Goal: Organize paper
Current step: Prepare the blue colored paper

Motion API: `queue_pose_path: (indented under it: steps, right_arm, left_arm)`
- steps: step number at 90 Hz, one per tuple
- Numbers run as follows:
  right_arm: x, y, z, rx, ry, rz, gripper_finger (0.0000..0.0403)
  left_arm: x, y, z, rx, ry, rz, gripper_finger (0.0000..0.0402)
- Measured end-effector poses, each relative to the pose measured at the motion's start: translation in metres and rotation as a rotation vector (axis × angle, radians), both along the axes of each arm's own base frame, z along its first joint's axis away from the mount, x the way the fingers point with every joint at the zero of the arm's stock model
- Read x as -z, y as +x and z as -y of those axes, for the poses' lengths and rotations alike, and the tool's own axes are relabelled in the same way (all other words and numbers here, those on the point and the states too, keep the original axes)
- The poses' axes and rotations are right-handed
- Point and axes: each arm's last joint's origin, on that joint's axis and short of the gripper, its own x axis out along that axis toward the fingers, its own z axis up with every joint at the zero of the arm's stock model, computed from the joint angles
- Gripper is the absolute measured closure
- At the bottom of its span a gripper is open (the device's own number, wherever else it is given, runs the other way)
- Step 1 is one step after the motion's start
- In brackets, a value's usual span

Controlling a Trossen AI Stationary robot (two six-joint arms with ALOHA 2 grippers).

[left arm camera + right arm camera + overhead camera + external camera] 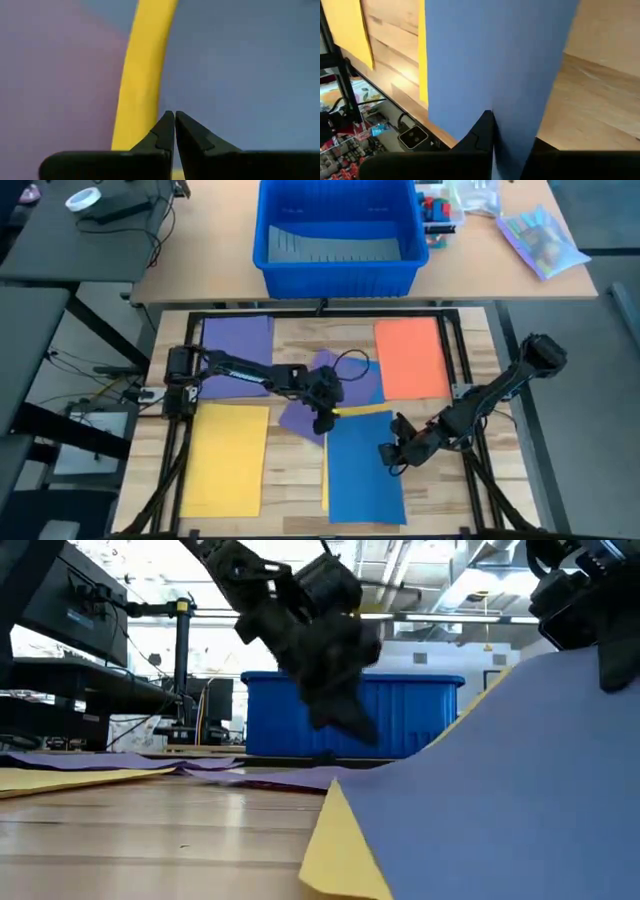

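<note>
Wooden slatted table [290, 470] w/ several thin flat coloured paper sheets spread on it. Right gripper [392, 453] is clamped on the right edge of the blue rectangular paper sheet [362, 465], which sits at the table's near-centre; in the low view that edge is lifted off the wood and the sheet slopes up toward the gripper, and the right wrist view shows the blue sheet pinched between the fingers. A second yellow sheet [366, 410] lies under the blue one, only thin strips peeking out at its far and left edges. Left gripper [322, 423] is at mid-table, fingertips pressed together w/ nothing between them, tips down right at the yellow strip between the blue sheet and a tilted purple sheet [305, 412]. Another purple sheet [238, 340] lies far-left, an orange sheet [410, 358] far-right, a full yellow sheet [227, 457] near-left. Big blue plastic bin [336, 235] stands on the desk beyond the table.
</note>
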Motion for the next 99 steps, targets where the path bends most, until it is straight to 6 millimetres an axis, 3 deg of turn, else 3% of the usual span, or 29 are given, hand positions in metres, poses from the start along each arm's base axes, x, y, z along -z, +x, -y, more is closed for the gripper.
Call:
queue_pose_path:
  steps: [26,51,77,99]
  right_arm:
    - [-0.003,0.002,-0.002,-0.001,0.024,0.033,0.0403]
    - [-0.001,0.001,-0.001,0.045,0.053,-0.008,0.0403]
    - [0.004,-0.015,-0.012,0.033,0.098,-0.132,0.0403]
    - [0.012,-0.047,-0.03,0.012,0.135,-0.363,0.0403]
  left_arm:
    - [0.022,0.003,-0.003,-0.091,-0.003,-0.059,0.0402]
    - [0.037,-0.006,-0.004,-0.039,0.076,-0.202,0.0401]
    - [0.042,-0.017,-0.005,0.025,0.168,-0.315,0.0401]
    - [0.043,-0.019,-0.005,0.046,0.186,-0.333,0.0402]
